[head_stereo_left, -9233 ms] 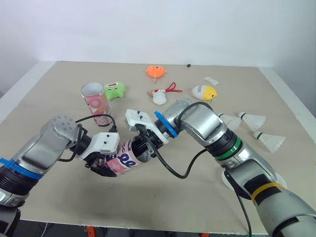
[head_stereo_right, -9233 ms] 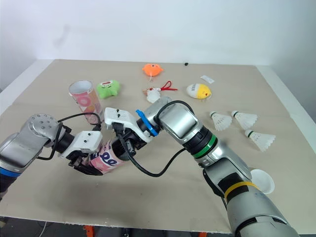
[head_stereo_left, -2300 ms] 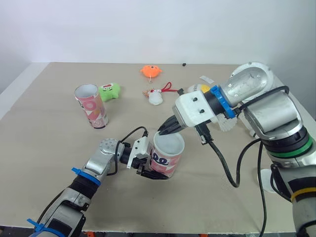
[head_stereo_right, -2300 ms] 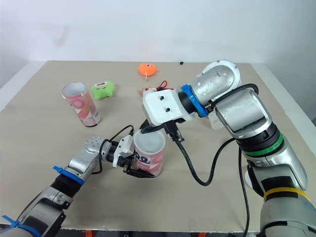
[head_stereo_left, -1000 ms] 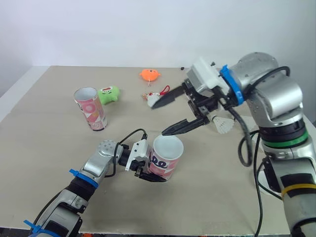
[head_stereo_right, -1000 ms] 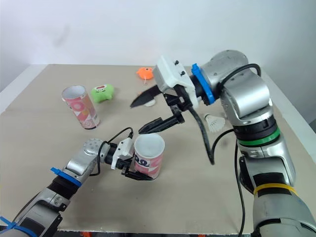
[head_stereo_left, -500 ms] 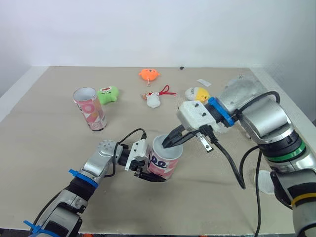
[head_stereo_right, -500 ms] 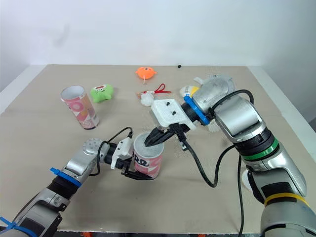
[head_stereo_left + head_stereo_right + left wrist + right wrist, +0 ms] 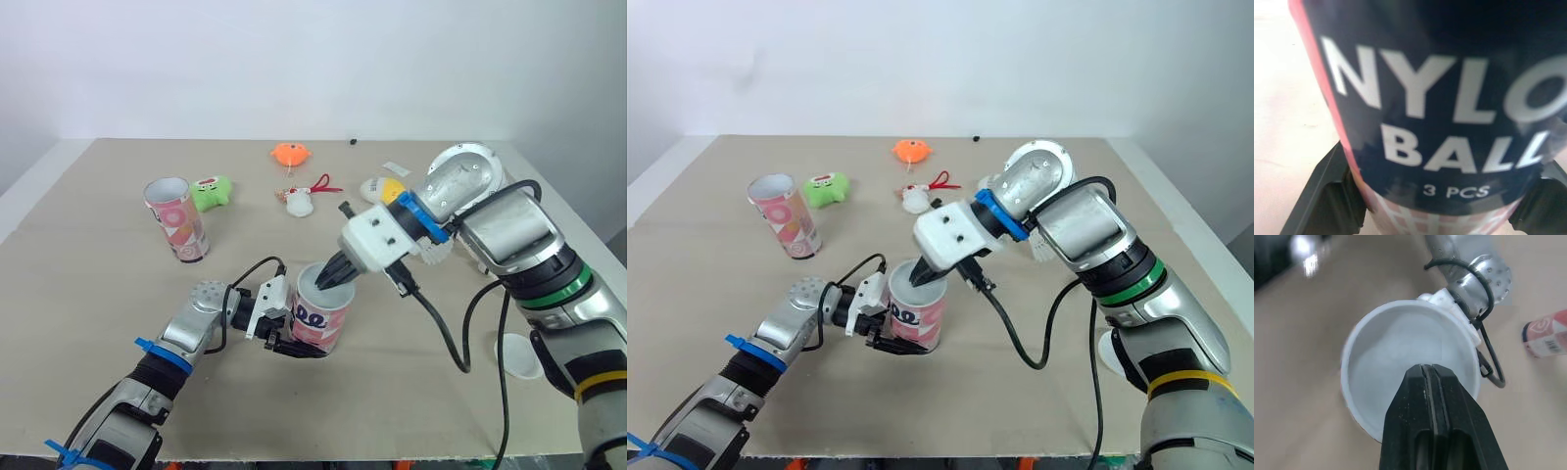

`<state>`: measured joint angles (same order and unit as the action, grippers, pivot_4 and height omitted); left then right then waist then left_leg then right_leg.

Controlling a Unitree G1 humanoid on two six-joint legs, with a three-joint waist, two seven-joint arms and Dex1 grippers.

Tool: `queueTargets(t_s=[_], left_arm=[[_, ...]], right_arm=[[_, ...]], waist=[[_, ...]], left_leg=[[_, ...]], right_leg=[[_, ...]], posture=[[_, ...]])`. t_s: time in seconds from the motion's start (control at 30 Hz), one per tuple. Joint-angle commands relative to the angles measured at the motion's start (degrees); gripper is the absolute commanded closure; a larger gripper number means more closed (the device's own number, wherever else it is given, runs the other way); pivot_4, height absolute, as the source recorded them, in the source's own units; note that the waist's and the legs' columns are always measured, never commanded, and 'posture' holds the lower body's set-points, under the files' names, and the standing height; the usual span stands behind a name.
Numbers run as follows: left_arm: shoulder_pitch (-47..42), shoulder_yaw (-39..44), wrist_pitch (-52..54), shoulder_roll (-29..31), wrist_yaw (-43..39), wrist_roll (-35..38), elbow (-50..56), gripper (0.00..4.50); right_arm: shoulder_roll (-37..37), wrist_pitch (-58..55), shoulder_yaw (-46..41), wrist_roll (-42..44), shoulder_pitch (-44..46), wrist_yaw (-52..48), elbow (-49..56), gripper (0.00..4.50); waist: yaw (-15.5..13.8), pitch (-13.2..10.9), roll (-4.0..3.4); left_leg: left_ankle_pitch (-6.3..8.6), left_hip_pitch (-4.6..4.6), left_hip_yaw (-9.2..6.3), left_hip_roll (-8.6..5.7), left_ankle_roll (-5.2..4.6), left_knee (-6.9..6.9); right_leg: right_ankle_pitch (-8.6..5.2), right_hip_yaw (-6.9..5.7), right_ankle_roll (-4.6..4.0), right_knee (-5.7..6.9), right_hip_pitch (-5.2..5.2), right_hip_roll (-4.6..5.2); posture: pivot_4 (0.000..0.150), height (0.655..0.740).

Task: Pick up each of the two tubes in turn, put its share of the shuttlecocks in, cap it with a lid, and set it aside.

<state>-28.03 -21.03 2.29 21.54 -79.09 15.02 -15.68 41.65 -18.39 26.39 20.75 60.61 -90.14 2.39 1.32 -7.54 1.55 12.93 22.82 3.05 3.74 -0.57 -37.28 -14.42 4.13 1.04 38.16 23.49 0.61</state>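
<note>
Clerk: Tubes, count and place?
Checker: Two. Held tube [image 9: 318, 318], pink with a dark band, upright on the table [image 9: 88, 284] near its front middle; the left wrist view reads "BALL 3 PCS" on its label. Second tube [image 9: 176, 217], upright and open-mouthed, well apart at the far left, just beside a green plush [image 9: 210, 190].

Clerk: Grippers?
Checker: Left gripper [image 9: 284, 331]: clamped low on the held tube, one black finger on each side of the wall. Right gripper [image 9: 331, 279]: fingers [image 9: 1431, 382] pressed flat together with nothing between them, tips at the white lid on the held tube, pointing down at it. Lid on the tube reads white; contents cannot be told.

Clerk: Loose stock?
Checker: Lid [image 9: 516, 354], white, flat on the table at the right, well apart from both tubes. Three shuttlecocks [image 9: 438, 252], mostly hidden behind the right arm. Orange toy [image 9: 290, 153] at the far middle; white toy with red cord [image 9: 300, 201] nearer; yellow and white toy [image 9: 377, 188] just beside the right arm
</note>
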Motion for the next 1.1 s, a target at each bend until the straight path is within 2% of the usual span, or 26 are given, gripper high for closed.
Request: queueTargets(t_s=[0.03,0.13,0.17,0.2,0.27,0.4,0.43,0.5,0.53,0.57,0.67,0.7,0.73,0.77,0.83,1.0,1.1], left_arm=[[1.8,-1.1,0.7,0.6,0.9,-2.5,-1.3,1.43],[2.3,-0.2,0.2,0.1,1.4,-1.8,-1.0,1.43],[2.0,0.6,-0.7,-0.5,1.9,-1.4,-1.8,0.87],[1.8,1.2,-0.8,-1.0,2.1,-0.6,-2.2,0.72],[1.6,2.1,-0.8,-1.5,1.5,0.6,-2.5,0.12],[1.1,2.4,-2.2,-1.5,0.8,0.3,-3.3,0.12],[1.1,2.2,-2.7,-1.3,0.6,0.0,-3.4,0.00],[1.2,2.0,-2.9,-1.0,0.3,-0.5,-3.4,0.00],[1.0,2.1,-4.8,-0.9,1.0,-1.4,-3.9,0.00],[1.0,2.4,-5.2,-0.7,0.9,-1.4,-3.9,0.00],[1.7,3.2,-6.0,1.9,-0.3,-1.5,-3.3,0.00],[1.9,3.5,-6.6,2.8,-0.2,-1.9,-3.3,0.00],[1.9,4.3,-7.9,3.8,0.5,-2.4,-3.8,0.00],[2.1,5.0,-8.5,4.6,1.0,-2.4,-3.7,0.00],[2.8,6.3,-9.4,6.2,0.9,-1.8,-2.8,0.00],[6.3,9.7,-9.0,10.9,0.4,0.4,3.7,0.00],[10.7,12.8,-6.1,15.0,0.7,3.2,10.7,0.00]], right_arm=[[3.0,-5.1,-9.2,6.7,-0.2,-1.8,0.6,4.46],[6.7,-9.2,-14.9,9.4,-3.1,0.8,2.1,4.46],[8.8,-10.0,-17.6,9.6,-5.5,2.6,3.0,4.50],[10.3,-10.5,-19.9,9.7,-7.6,3.8,3.8,4.50],[12.3,-11.9,-23.9,10.3,-11.5,6.5,5.8,4.50],[15.2,-15.2,-30.3,12.3,-22.3,10.5,12.3,4.50],[15.7,-15.3,-31.3,12.3,-24.4,10.9,13.5,4.00],[16.8,-17.3,-33.9,13.3,-28.5,12.0,16.0,3.71],[17.6,-18.6,-35.8,14.5,-31.2,12.6,17.7,3.17],[18.2,-19.4,-37.8,15.4,-34.1,12.9,19.2,2.98],[19.1,-21.9,-42.1,18.2,-41.8,13.9,23.5,1.88],[19.0,-22.0,-42.6,18.6,-44.0,14.0,24.8,1.36],[18.5,-22.0,-42.8,19.3,-46.3,14.2,26.4,1.36],[18.2,-21.5,-42.4,19.0,-48.5,14.6,27.8,0.82],[18.0,-19.6,-39.7,16.1,-51.3,16.2,28.7,0.17],[14.3,-16.5,-30.8,10.7,-51.1,20.6,26.0,0.07],[9.6,-14.6,-24.6,6.4,-48.0,24.4,22.1,0.07]], waist=[[0.0,0.0,-0.04],[-0.4,0.0,-0.03],[-0.4,0.0,-0.03],[-0.4,0.0,-0.04],[-0.4,-0.1,-0.02],[-0.3,-0.2,-0.28],[-0.3,-0.3,-0.33],[-0.1,-0.5,-0.58],[0.0,-0.5,-0.61],[0.0,-0.6,-0.72],[-0.1,-0.7,-0.60],[0.0,-0.7,-0.60],[0.1,-0.7,-0.59],[0.2,-0.7,-0.57],[0.3,-0.8,-0.61],[0.4,-1.0,-0.31],[0.6,-1.2,-0.10]], left_leg=[[0.00,0.16,-0.01,-0.04,0.00,0.00],[0.05,0.72,-0.05,-0.22,0.04,-0.01],[0.13,0.84,-0.05,-0.28,0.08,-0.03],[0.15,0.86,-0.06,-0.29,0.08,-0.03],[0.23,1.09,-0.12,-0.43,-0.01,-0.07],[0.24,1.28,-0.11,-0.43,-0.02,-0.08],[0.24,1.29,-0.13,-0.45,-0.02,-0.10],[0.24,1.30,-0.20,-0.43,-0.02,-0.12],[0.23,1.29,-0.16,-0.44,-0.02,-0.16],[0.23,1.28,-0.16,-0.43,-0.02,-0.19],[0.21,1.27,-0.24,-0.40,-0.01,-0.21],[0.21,1.27,-0.22,-0.40,-0.01,-0.21],[0.21,1.25,-0.22,-0.40,-0.01,-0.20],[0.21,1.22,-0.19,-0.35,-0.01,-0.18],[0.21,1.16,-0.19,-0.26,-0.01,-0.18],[0.13,1.04,-0.15,-0.16,0.12,-0.18],[0.09,1.07,-0.06,-0.11,0.19,-0.19]], right_leg=[[0.06,-0.01,-0.08,0.00,0.12,0.01],[-0.09,-0.08,0.10,-0.03,0.47,0.02],[-0.14,-0.07,0.29,-0.03,0.53,0.03],[-0.12,-0.05,0.33,-0.03,0.55,0.04],[-0.27,-0.07,0.54,-0.04,0.66,0.01],[-0.24,-0.04,0.57,-0.04,0.80,-0.03],[-0.23,-0.04,0.58,-0.04,0.80,-0.05],[-0.23,-0.06,0.60,-0.04,0.77,-0.12],[-0.16,0.00,0.76,-0.04,0.78,-0.15],[-0.16,0.00,0.78,-0.03,0.77,-0.17],[-0.25,-0.02,1.04,-0.05,0.72,-0.22],[-0.24,-0.01,1.04,-0.05,0.73,-0.23],[-0.25,0.00,1.04,-0.05,0.72,-0.23],[-0.25,0.04,1.03,-0.05,0.72,-0.29],[-0.21,0.07,0.98,-0.04,0.72,-0.41],[-0.09,0.05,0.87,-0.01,0.71,-0.46],[-0.07,0.08,0.89,-0.02,0.77,-0.43]], posture=[[0.150,0.7323],[0.150,0.7323],[0.150,0.7323],[0.150,0.7323],[0.150,0.7323],[0.150,0.7323],[0.150,0.7323],[0.150,0.7323],[0.150,0.7323],[0.150,0.7323],[0.150,0.7323],[0.150,0.7323],[0.150,0.7323],[0.150,0.7323],[0.150,0.7323],[0.150,0.7323],[0.150,0.7323]])
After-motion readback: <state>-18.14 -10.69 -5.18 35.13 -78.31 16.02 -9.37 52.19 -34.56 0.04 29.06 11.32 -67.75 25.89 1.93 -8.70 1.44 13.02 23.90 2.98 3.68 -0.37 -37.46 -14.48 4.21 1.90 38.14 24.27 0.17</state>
